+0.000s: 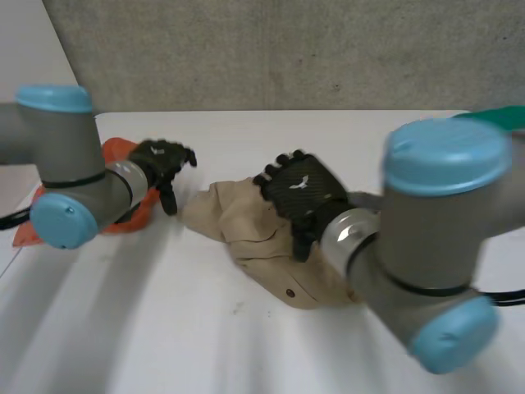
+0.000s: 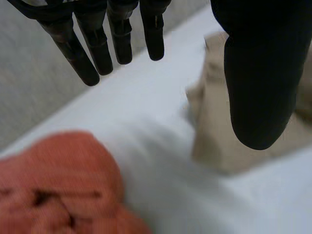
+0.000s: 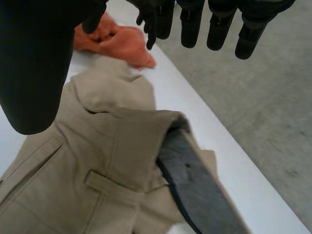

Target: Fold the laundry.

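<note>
While your right hand (image 1: 299,195) hangs slack-fingered and empty over them, the crumpled beige trousers (image 1: 246,226) lie mid-frame in the head view. Your left hand (image 1: 162,164), equally relaxed, grips nothing beside the orange cloth (image 1: 115,151) at centre left on the white table (image 1: 164,328).

No text, label, brand or number is readable here. The white mark on the back of the right hand (image 1: 299,187) is too small to tell.
</note>
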